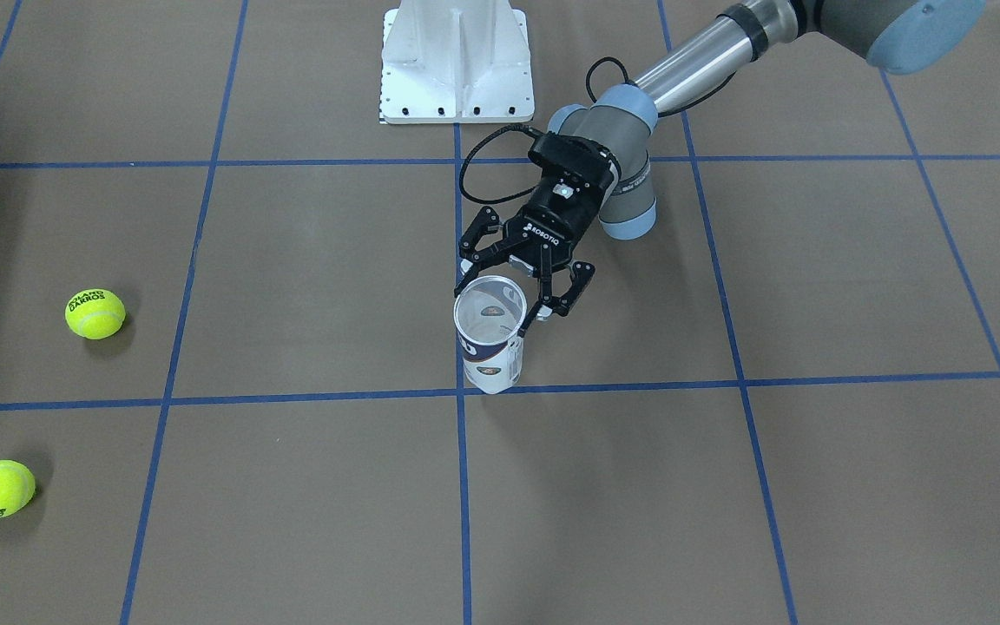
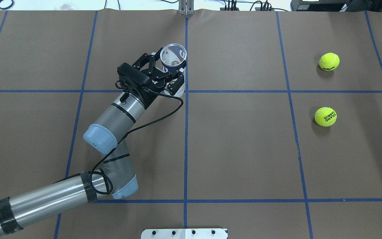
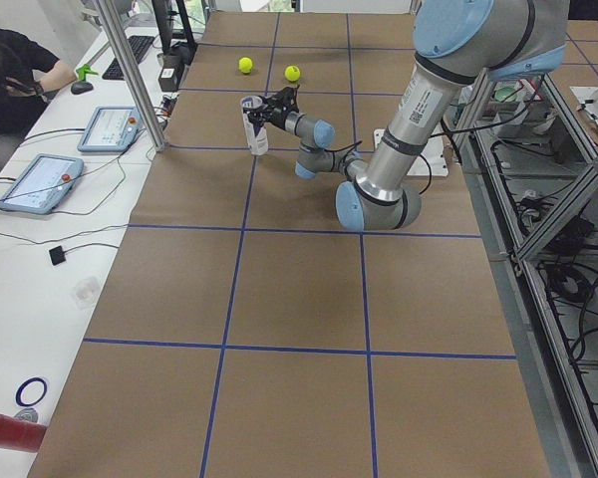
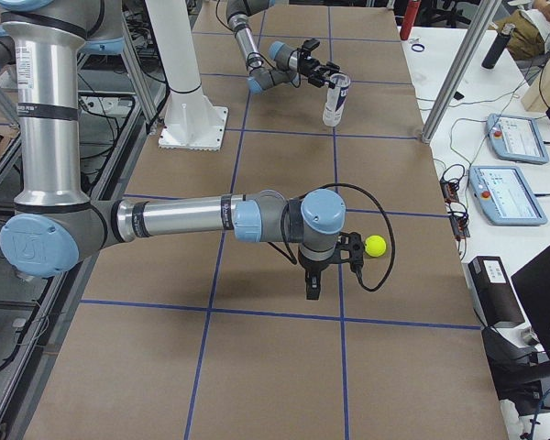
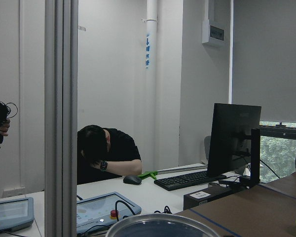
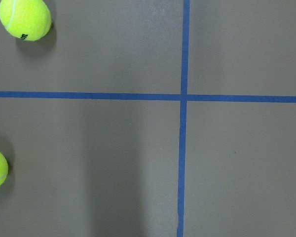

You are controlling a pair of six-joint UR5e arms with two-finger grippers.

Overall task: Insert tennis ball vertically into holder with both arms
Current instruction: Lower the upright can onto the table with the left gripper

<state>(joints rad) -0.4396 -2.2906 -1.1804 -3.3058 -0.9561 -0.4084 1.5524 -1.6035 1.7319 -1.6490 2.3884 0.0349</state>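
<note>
1. Overhead exterior view: the left gripper (image 2: 169, 74) is seen spread wide, astride the upright holder (image 2: 173, 55). The first ball (image 2: 329, 61) and the second ball (image 2: 325, 116) are well apart from it, off toward the robot's right.
2. Front-facing view: the holder's open mouth is shown. The fingers (image 1: 546, 295) are seen to touch its upper wall on both sides, so it appears gripped. Its base is a little above the table (image 1: 639, 486).
3. Left wrist view: only the holder's rim is caught, straight ahead of the gripper. A seated person (image 5: 106, 153) is seen beyond.
4. Right view: the right gripper (image 4: 310, 291) is shown only here, pointed down over the table. It is seen to be wide open. One ball shows just beside it.
5. Right wrist view: both balls are seen on the table, off to one side of the gripper.
</note>
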